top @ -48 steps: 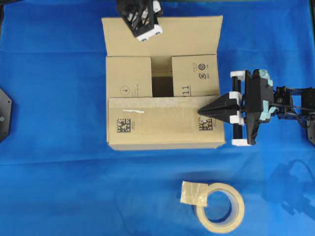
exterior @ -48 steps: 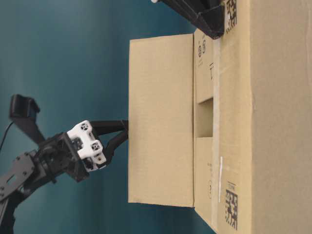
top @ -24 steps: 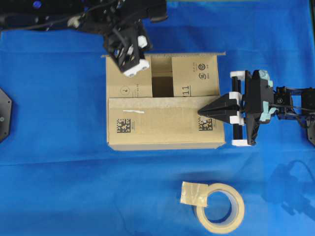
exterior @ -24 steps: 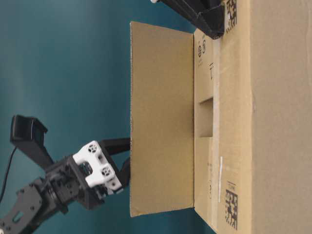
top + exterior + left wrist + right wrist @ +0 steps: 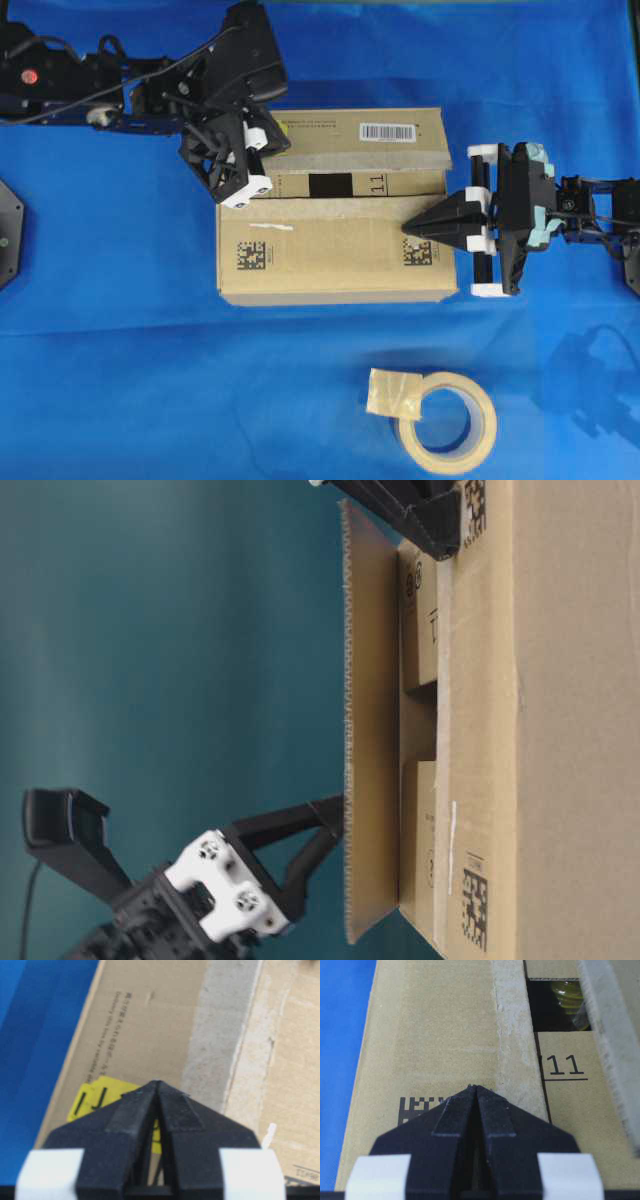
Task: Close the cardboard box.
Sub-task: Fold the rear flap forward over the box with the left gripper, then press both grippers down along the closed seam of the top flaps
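Far flap of brown corrugated cardboard box (image 5: 335, 225) now nearly down, pushed by left gripper (image 5: 243, 183); right gripper (image 5: 412, 229) pinning near flap; both pinched together, empty.

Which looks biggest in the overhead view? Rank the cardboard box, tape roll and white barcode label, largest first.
1. cardboard box, by far the largest.
2. tape roll, much smaller.
3. white barcode label, a thin strip on the box's far flap, smallest.

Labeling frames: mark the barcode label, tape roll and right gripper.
barcode label (image 5: 387, 132), overhead view, label's middle.
tape roll (image 5: 483, 417), overhead view, right side of ring.
right gripper (image 5: 407, 229), overhead view, at the tips.
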Robot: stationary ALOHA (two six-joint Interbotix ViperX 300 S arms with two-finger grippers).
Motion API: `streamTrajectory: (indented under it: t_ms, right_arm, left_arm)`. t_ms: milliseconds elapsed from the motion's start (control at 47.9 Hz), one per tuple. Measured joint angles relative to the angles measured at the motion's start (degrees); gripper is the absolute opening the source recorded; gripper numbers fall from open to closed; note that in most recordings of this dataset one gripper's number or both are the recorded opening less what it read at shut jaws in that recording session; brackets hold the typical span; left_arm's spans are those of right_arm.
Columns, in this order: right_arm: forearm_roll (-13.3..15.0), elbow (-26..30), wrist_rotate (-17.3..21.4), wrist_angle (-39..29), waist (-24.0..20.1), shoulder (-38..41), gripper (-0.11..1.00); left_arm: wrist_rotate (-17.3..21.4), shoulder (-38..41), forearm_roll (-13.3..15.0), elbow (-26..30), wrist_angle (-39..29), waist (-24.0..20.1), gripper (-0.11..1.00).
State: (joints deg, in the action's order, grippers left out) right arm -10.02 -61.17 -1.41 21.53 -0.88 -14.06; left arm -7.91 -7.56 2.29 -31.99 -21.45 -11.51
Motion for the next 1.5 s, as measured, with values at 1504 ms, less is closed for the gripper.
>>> streamTrajectory:
  t_ms: [1504]
  right_arm:
    - [0.0, 0.5, 0.0, 2.2, 5.6, 0.2, 0.0]
  left_arm:
    - [-6.3, 0.3, 0.1, -14.2, 26.5, 3.5, 0.0]
